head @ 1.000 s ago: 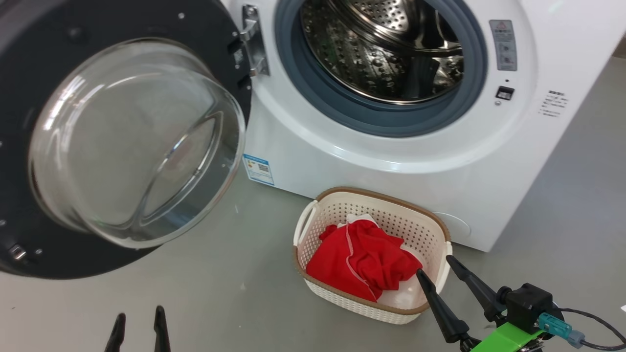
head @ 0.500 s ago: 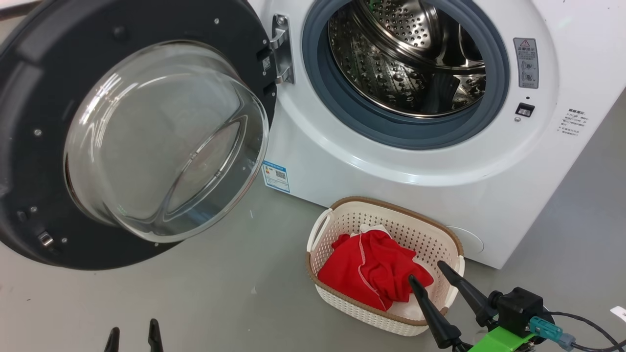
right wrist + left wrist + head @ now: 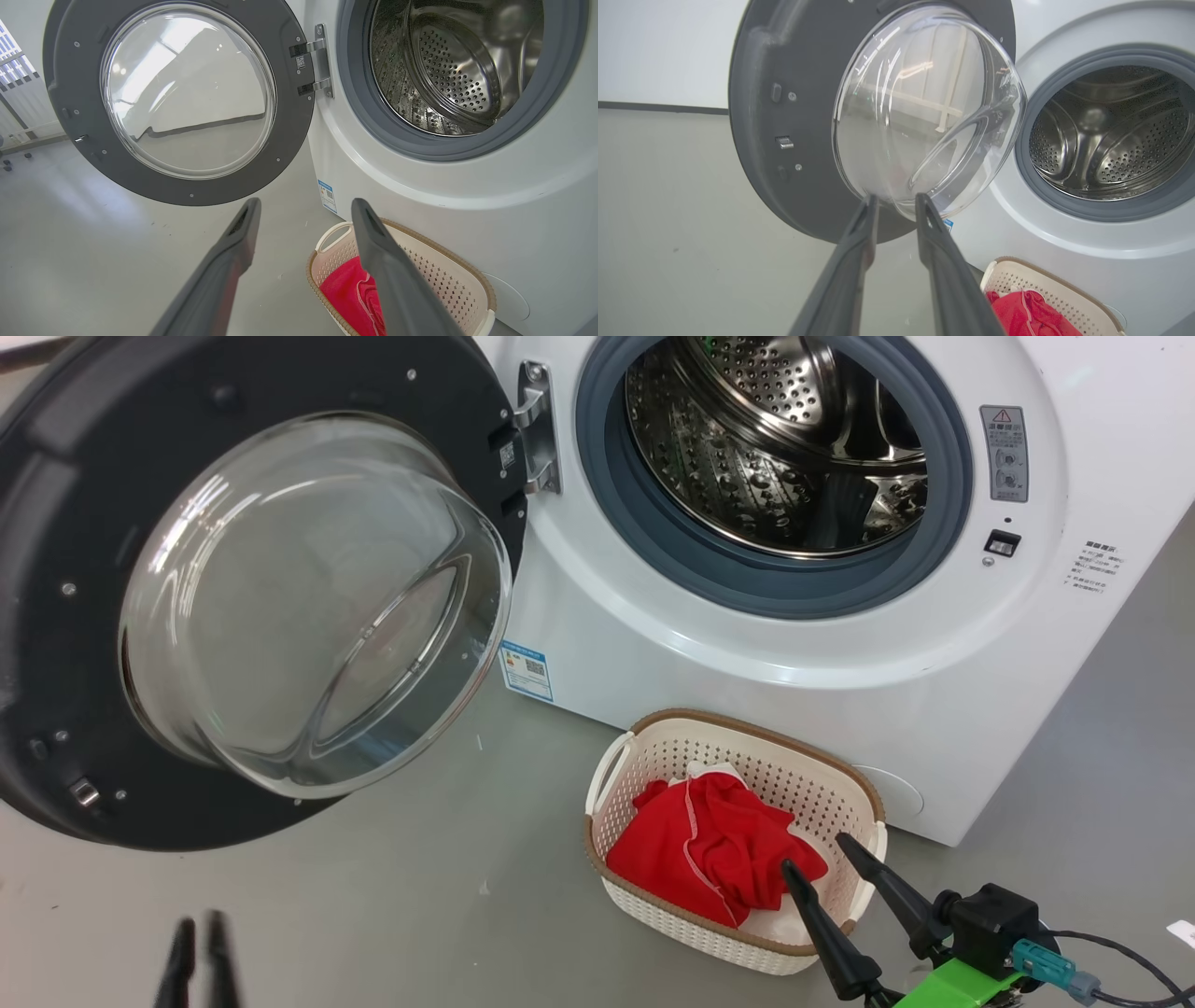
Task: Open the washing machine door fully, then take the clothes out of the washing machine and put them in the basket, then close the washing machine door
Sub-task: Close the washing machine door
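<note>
I am holding my left pincer (image 3: pixel 896 205) low, its two fingers only narrowly parted with nothing between them, pointing up at the underside of the washing machine door (image 3: pixel 784 186). My right pincer (image 3: pixel 817 857) is hanging spread and empty over the near corner of the basket (image 3: pixel 747 721), where the clothes (image 3: pixel 709 849) are lying in a soft red heap. The drum (image 3: pixel 775 457) is looking empty to me, so I am judging that closing the door is what is left.

The door is standing swung wide on its hinge (image 3: pixel 537 429) at the left of the washing machine (image 3: pixel 653 644). I am expecting it to be heavy and rigid, swinging easily and then resisting at the latch. The bulging glass bowl (image 3: pixel 924 107) is looking smooth and slippery and is offering no pinch. So I am planning to push on the broad dark rim, at the edge farthest from the hinge, rather than grip.
</note>
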Controlling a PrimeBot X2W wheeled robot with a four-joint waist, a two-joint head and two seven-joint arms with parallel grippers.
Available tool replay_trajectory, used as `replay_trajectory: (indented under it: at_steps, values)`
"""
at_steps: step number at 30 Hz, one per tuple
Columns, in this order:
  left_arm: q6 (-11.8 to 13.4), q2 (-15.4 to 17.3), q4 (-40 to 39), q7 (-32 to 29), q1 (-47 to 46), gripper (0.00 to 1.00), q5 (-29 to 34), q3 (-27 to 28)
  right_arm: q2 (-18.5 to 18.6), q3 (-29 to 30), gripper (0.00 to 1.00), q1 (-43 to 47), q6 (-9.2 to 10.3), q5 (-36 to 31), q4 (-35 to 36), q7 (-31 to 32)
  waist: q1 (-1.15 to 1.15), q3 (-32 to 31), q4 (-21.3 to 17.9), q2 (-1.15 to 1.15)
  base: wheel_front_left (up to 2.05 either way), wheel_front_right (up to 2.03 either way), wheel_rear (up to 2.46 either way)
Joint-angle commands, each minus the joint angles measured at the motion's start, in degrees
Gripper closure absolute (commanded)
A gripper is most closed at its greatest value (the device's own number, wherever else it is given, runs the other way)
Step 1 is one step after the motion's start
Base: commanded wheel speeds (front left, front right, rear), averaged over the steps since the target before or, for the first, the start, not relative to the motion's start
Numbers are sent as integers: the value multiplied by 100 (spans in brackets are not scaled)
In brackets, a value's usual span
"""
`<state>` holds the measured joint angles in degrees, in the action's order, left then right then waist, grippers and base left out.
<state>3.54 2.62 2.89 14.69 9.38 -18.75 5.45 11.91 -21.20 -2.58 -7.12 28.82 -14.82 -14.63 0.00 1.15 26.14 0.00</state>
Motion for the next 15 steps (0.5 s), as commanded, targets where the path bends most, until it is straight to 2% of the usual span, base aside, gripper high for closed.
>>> replay_trajectory:
  at_steps: [1,6,7,10,13,15]
  values:
    - [-31,26,-334,31,-281,100,-22,337,37,-71,0,-124,-36,33,143,-37,0,13,-1,0,0,0,0]
    - [-357,26,-1157,31,-745,100,190,989,38,-24,0,-133,-36,7,162,-37,0,85,-45,0,0,0,0]
    - [-357,26,-1157,31,-745,100,190,989,38,-24,0,-133,-36,7,162,-37,0,85,-45,0,0,0,0]
    - [-718,54,-1634,31,-1239,100,284,1473,37,6,0,-143,-36,-2,171,-37,0,132,-76,0,0,0,0]
    - [-951,219,-1970,31,-1769,100,325,1868,38,26,0,-129,-36,-12,183,-37,0,174,-109,0,0,0,0]
    - [-1035,452,-1959,31,-2110,100,308,2058,39,43,0,-133,-36,-22,195,-37,0,212,-135,0,0,0,0]
